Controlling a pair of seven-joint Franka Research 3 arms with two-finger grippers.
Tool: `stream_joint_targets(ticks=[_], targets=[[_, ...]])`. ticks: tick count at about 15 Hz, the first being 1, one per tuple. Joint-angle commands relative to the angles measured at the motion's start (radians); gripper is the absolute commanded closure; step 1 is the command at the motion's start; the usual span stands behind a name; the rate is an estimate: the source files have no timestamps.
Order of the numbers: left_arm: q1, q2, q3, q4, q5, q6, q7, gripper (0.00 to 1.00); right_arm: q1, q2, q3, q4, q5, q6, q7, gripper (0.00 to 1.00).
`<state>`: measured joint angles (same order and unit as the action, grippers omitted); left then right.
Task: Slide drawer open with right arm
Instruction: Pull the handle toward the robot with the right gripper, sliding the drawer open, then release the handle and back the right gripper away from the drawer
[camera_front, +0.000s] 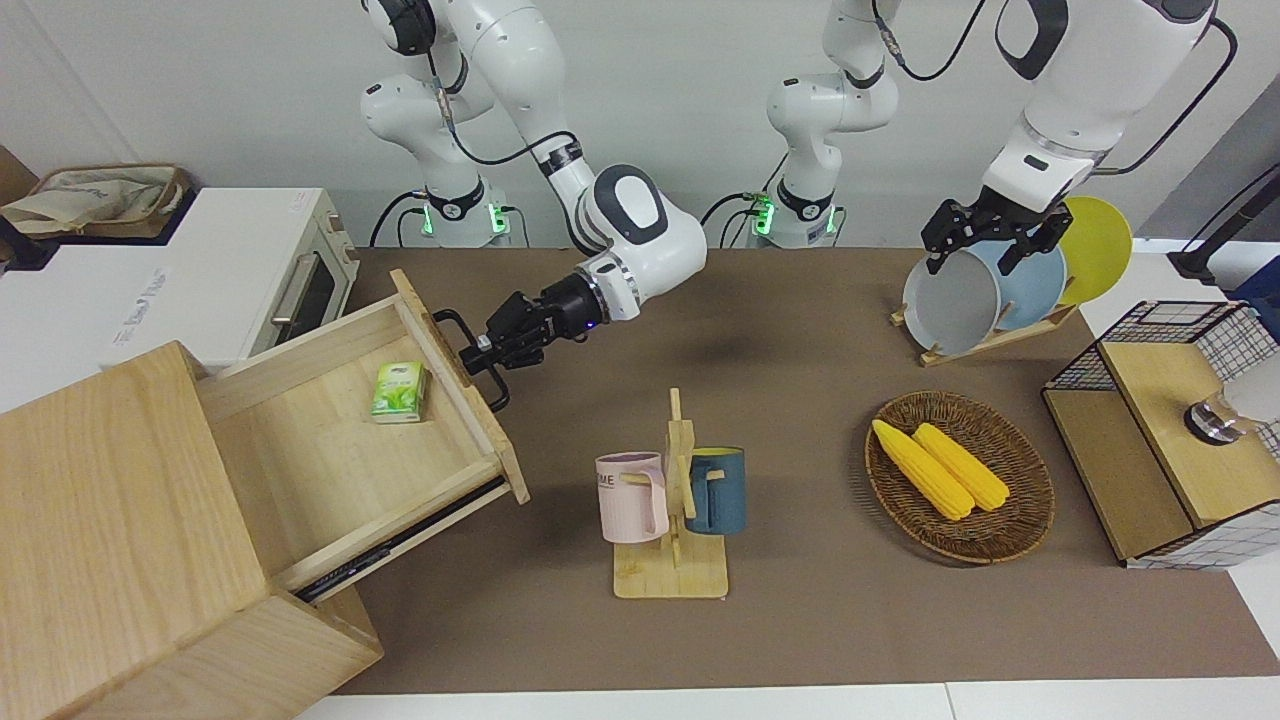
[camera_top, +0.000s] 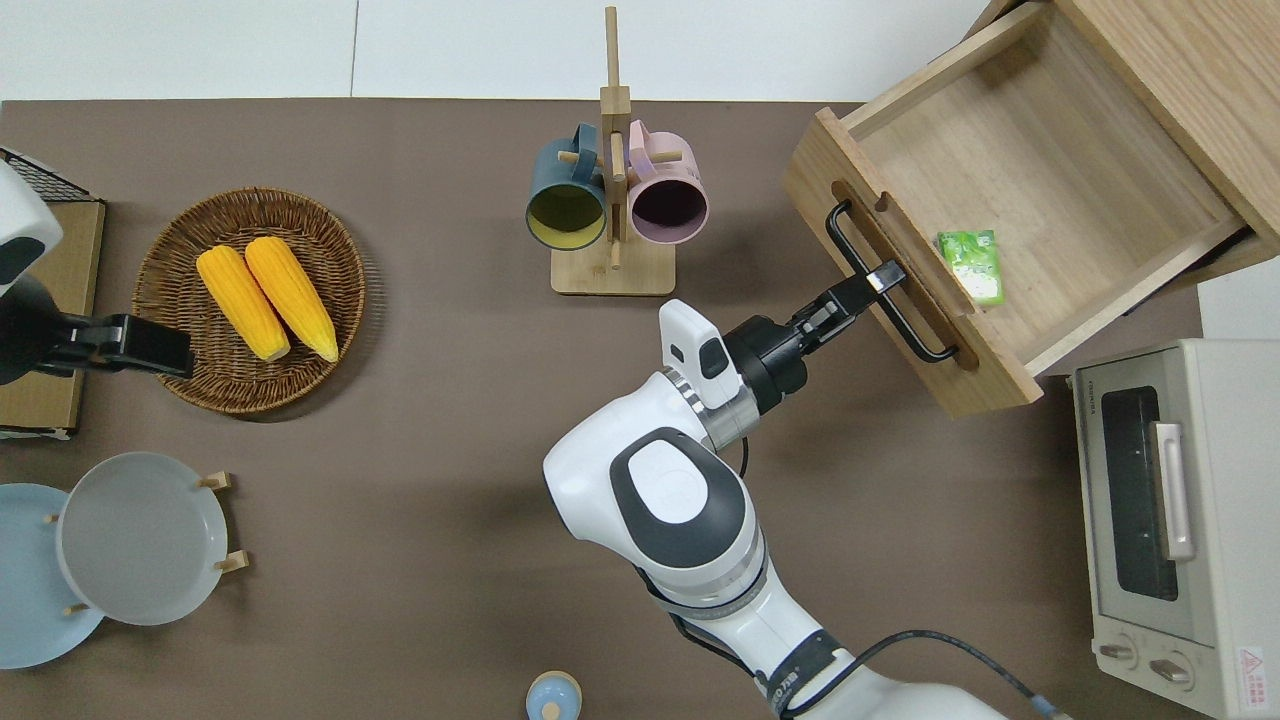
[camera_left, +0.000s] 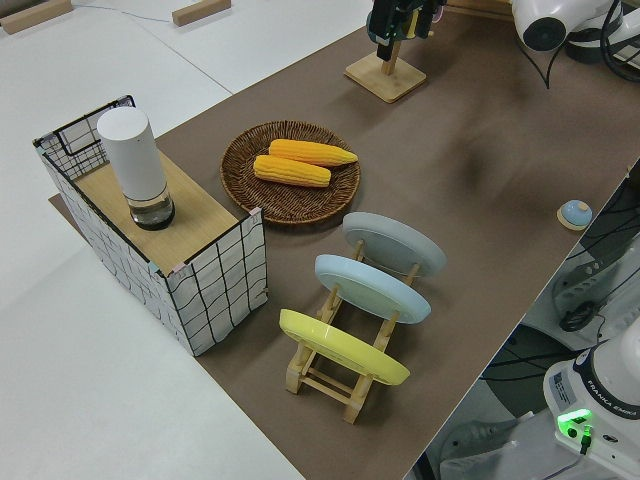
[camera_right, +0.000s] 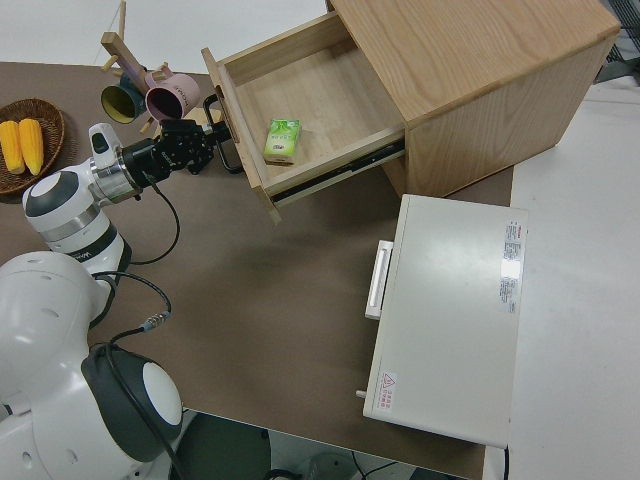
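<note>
I see a brown table (camera_top: 420, 480) set against a pale wall, with white surfaces at its edges. The largest thing on my screens is the pale wooden cabinet (camera_front: 110, 520) at the right arm's end of the table, with a white toaster oven (camera_top: 1170, 520) beside it, nearer to the robots. The drawer (camera_top: 1010, 190) stands pulled well out of the cabinet, its light-wood floor bare apart from a small green packet (camera_top: 972, 265) lying just inside the front panel. The right arm (camera_top: 690, 520) reaches across the table toward the drawer front, and the right gripper (camera_top: 872, 279) has its jaws closed on the black bar handle (camera_top: 885, 290) about midway along the bar. The left arm (camera_front: 1080, 90) is parked; its jaws stand wide open. Toward the left arm's end of the table I see a wire-grid box (camera_left: 170, 240), a plate rack (camera_left: 350, 330), and a wicker basket (camera_top: 165, 300) holding two corn cobs (camera_top: 265, 298). Near the middle, a wooden mug stand (camera_top: 612, 200) carries a blue mug (camera_top: 565, 195) and a pink mug (camera_top: 668, 195).
</note>
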<state>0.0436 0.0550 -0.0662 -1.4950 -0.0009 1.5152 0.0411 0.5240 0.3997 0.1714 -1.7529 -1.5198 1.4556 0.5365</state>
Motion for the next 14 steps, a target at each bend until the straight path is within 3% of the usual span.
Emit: stream_joint_targets(ticks=[1, 6, 13, 14], targets=[[-0.007, -0.004, 0.0, 0.01, 0.018, -0.018, -0.01, 0.01, 0.039, 0.034, -0.001, 0.102, -0.008, -0.035, -0.084, 1.0], [-0.007, -0.004, 0.0, 0.01, 0.018, -0.018, -0.01, 0.01, 0.06, 0.053, -0.001, 0.101, -0.007, -0.073, -0.078, 1.0], [-0.007, -0.003, 0.0, 0.01, 0.018, -0.018, -0.01, 0.01, 0.073, 0.057, -0.003, 0.101, -0.005, -0.075, -0.075, 1.0], [-0.007, -0.004, 0.0, 0.009, 0.018, -0.018, -0.01, 0.01, 0.073, 0.059, -0.003, 0.101, -0.005, -0.075, -0.075, 0.938]])
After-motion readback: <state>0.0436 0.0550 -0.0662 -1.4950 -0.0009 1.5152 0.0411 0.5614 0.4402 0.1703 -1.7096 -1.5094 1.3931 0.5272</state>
